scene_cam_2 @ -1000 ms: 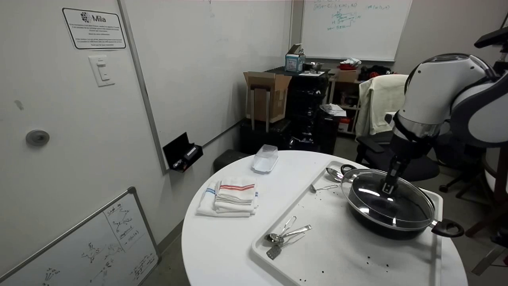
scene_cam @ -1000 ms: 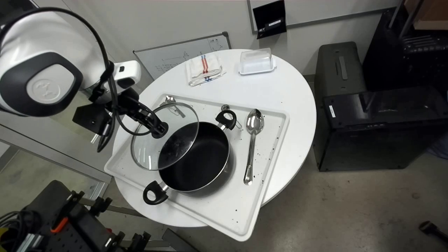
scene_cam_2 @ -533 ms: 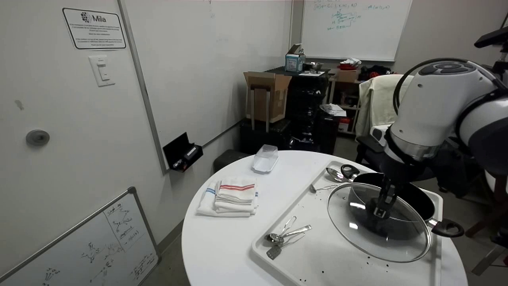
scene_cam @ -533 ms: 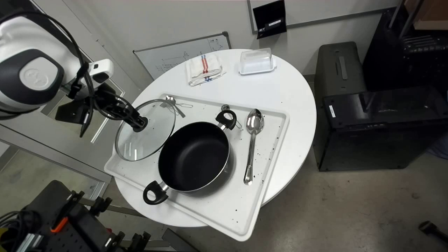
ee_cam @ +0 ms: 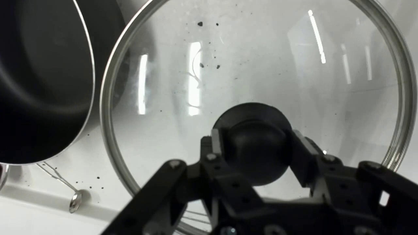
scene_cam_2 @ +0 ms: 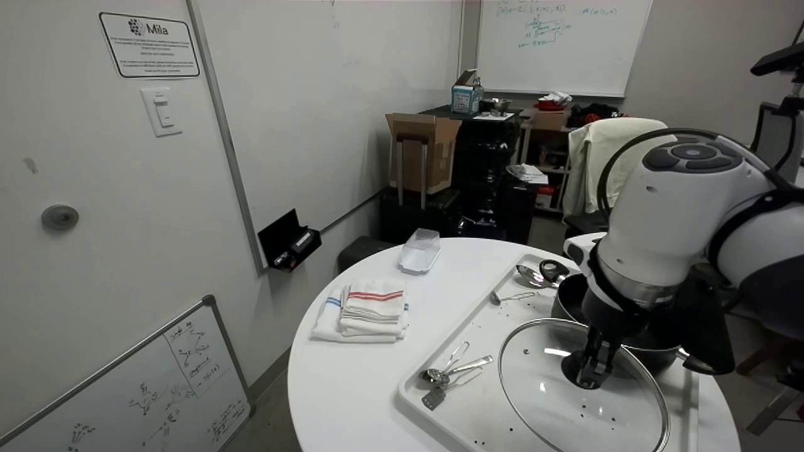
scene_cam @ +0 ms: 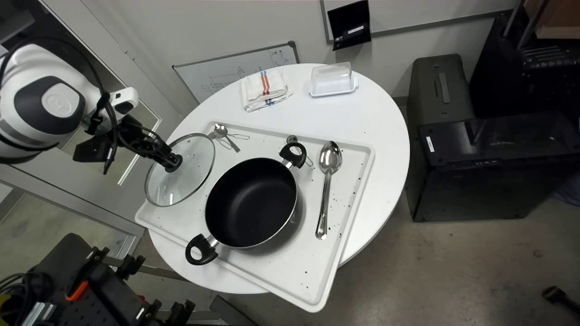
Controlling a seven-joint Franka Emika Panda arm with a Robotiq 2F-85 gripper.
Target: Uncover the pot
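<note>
One pot (ee_cam: 49, 78), uncovered, left of tool (ee_cam: 257, 147) in wrist view.

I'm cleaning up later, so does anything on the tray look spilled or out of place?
Yes: dark specks lie scattered across the white tray, including beside the large spoon. They look like spilled crumbs, though what they are is unclear.
</note>
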